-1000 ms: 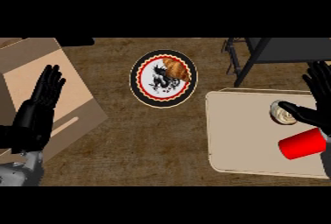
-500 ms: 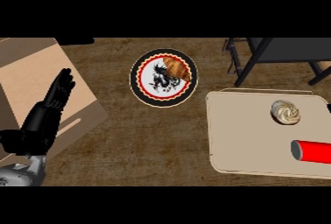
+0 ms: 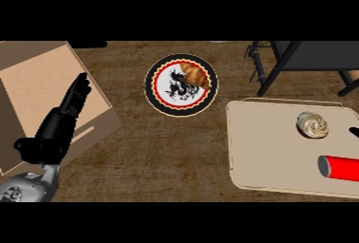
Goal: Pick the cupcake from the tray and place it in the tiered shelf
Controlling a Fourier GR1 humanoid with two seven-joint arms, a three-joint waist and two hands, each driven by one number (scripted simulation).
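The cupcake (image 3: 313, 124), pale with a swirled top, sits on the beige tray (image 3: 266, 147) at the right. The tiered shelf (image 3: 301, 59), a dark metal frame, stands behind the tray at the top right. My left hand (image 3: 61, 121) is far to the left over a cardboard box, fingers straight and pointing away, holding nothing. Of my right hand only a black tip (image 3: 354, 132) shows at the right edge, just right of the cupcake and apart from it.
A red cup (image 3: 341, 168) lies on its side on the tray's near right part. A round plate (image 3: 181, 84) with a croissant and a black-and-red pattern sits mid-counter. The cardboard box (image 3: 32, 90) fills the left side.
My right hand has pulled off to the right, almost out of view. The red cup now lies on its side on the tray. My left hand has turned edge-on.
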